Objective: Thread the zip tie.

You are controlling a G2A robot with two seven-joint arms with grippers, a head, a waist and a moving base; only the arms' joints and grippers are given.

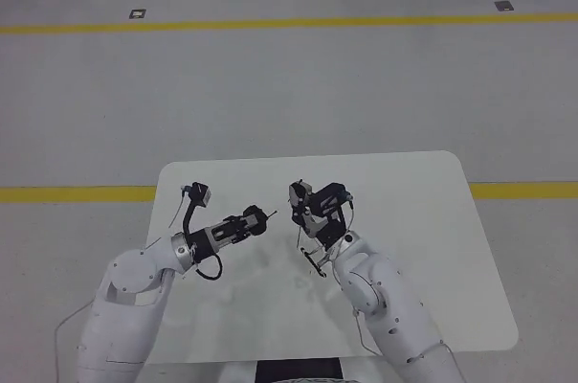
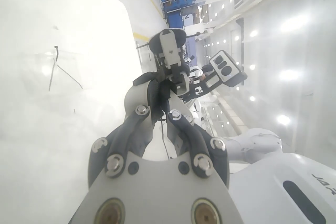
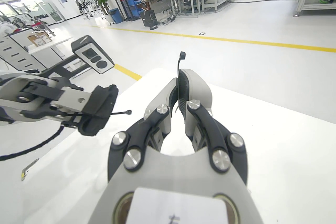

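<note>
White table, yellow floor line

Black zip tie — white table, pale grey floor with yellow stripes.

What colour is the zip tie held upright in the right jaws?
The zip tie is black; the right wrist view shows it best.

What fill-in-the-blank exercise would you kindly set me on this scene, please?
1. The right tool is shut on a tie coloured ___.
2. The left tool holds a second tie, whose head points toward the ___ tool.
3. A loose tie lies on the ___.
Missing words: black; right; table.
</note>
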